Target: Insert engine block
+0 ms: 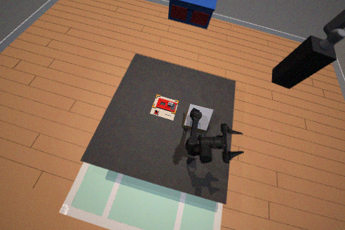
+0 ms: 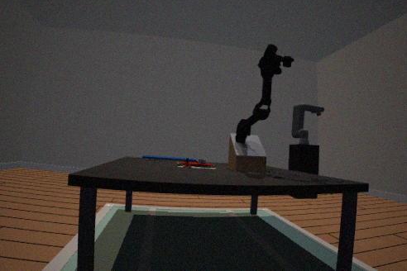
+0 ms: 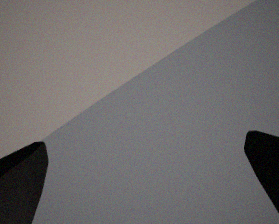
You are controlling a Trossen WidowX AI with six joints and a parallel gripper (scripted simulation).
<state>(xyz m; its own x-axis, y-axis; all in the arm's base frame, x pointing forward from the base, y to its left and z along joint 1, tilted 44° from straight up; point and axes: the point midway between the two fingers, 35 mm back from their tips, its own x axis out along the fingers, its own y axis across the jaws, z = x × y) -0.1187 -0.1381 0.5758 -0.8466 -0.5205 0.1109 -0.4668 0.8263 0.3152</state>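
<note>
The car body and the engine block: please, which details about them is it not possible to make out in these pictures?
- Slot side of the engine block: too small in the top view.
- Whether the block sits fully down in the car body: too small and grainy in the top view, seen nearly edge-on in the exterior view.
- Both parts in the wrist view: outside its edges.

Arm [image 1: 193, 135] [image 2: 266, 87] pretty much stretched tall, way up over tabletop. Lower part leans out from base, then upper link goes near vertical. Wrist [image 1: 210, 142] [image 2: 269, 64] bent over at top, pointing sideways, roughly level. Tool [image 1: 242, 142] [image 2: 293, 61] [image 3: 150, 147] wide open, nothing in it, both fingertips showing in wrist cam, well apart.
</note>
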